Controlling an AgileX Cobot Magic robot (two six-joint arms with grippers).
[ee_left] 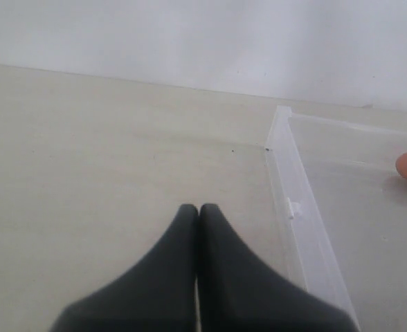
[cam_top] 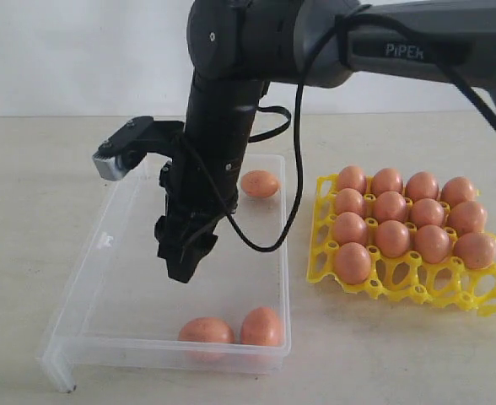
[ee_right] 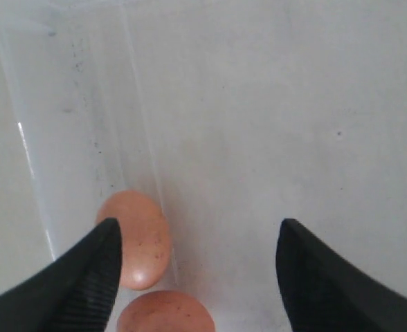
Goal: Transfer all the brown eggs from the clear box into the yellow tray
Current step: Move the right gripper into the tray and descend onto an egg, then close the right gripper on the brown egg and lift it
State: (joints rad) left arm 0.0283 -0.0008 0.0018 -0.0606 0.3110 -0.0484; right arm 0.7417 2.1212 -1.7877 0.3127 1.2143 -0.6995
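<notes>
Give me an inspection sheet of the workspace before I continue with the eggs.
Surface: pale table.
Job's things: three brown eggs in the clear box; thirteen in the yellow tray, three front cups empty.
Clutter: nothing seen.
Grippers: right gripper open above the box; left gripper shut over the table outside the box.
Cables: black cable hangs in a loop over the box.
Surroundings: white wall.

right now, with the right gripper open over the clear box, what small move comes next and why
Probably slide the right gripper sideways until one of the two brown eggs by the clear box wall sits between its jaws. The jaws are open and empty, and both eggs lie toward one finger, not centred in the gap.
</notes>
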